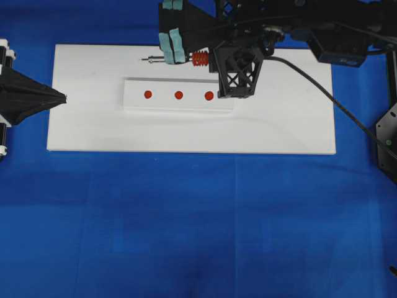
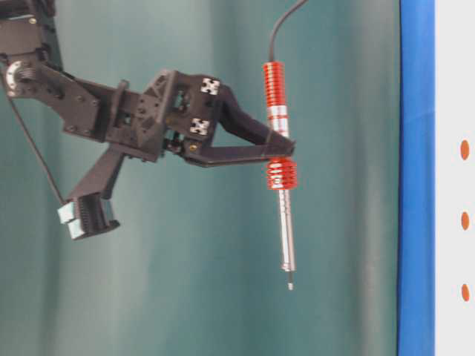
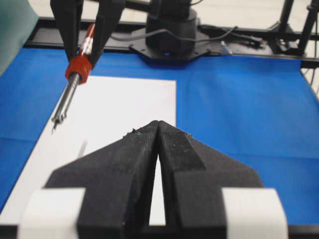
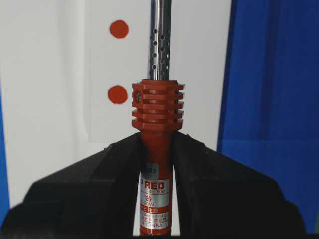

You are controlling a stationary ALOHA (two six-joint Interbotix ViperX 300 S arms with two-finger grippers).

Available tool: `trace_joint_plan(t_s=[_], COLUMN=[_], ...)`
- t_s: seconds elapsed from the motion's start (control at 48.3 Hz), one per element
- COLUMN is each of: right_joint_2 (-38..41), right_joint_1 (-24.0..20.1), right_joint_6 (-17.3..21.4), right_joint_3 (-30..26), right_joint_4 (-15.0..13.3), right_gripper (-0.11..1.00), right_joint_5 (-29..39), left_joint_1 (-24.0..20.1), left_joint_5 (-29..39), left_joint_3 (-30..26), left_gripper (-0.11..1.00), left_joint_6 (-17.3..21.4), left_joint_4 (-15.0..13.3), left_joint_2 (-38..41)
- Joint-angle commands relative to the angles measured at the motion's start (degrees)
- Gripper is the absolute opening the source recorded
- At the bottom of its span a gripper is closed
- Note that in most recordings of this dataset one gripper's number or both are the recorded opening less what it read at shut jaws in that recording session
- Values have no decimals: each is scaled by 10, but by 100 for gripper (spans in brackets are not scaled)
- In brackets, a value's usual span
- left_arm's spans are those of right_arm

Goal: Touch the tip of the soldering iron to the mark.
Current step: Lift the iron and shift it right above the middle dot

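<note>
My right gripper (image 4: 157, 145) is shut on the red-orange handle of the soldering iron (image 4: 156, 107). It holds the iron level over the back of the white board (image 1: 87, 124). The metal shaft (image 1: 158, 60) points left and ends in the tip (image 1: 144, 60). In the table-level view the tip (image 2: 290, 285) hangs well off the board. Three red marks (image 1: 147, 94), (image 1: 178, 95), (image 1: 209, 95) lie on a white strip nearer the front than the iron. My left gripper (image 1: 62, 97) rests shut and empty at the board's left edge.
The iron's black cord (image 1: 335, 99) runs off to the right across the board. Blue cloth (image 1: 186, 223) surrounds the board. The right arm's base (image 3: 172, 30) stands to the right of it. A black bracket (image 1: 386, 139) sits at the right edge.
</note>
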State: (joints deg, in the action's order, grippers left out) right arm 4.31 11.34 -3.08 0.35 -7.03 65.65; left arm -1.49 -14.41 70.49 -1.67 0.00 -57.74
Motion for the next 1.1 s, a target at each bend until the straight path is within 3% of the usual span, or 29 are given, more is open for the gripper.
trace_joint_plan(t_s=[0.0, 0.455, 1.076], right_joint_2=[-19, -25, -129], right_joint_1=[-2, -2, -2], right_joint_6=[0, 4, 38], right_joint_3=[-23, -14, 134], right_joint_4=[-2, -2, -2], right_gripper=[6, 6, 6], right_joint_5=[7, 8, 7], left_joint_1=[1, 1, 1], left_joint_5=[-3, -3, -1], left_joint_3=[-5, -5, -4], left_gripper=[0, 0, 0], left_joint_6=[0, 0, 1], left_joint_4=[1, 1, 1], left_joint_2=[2, 3, 2])
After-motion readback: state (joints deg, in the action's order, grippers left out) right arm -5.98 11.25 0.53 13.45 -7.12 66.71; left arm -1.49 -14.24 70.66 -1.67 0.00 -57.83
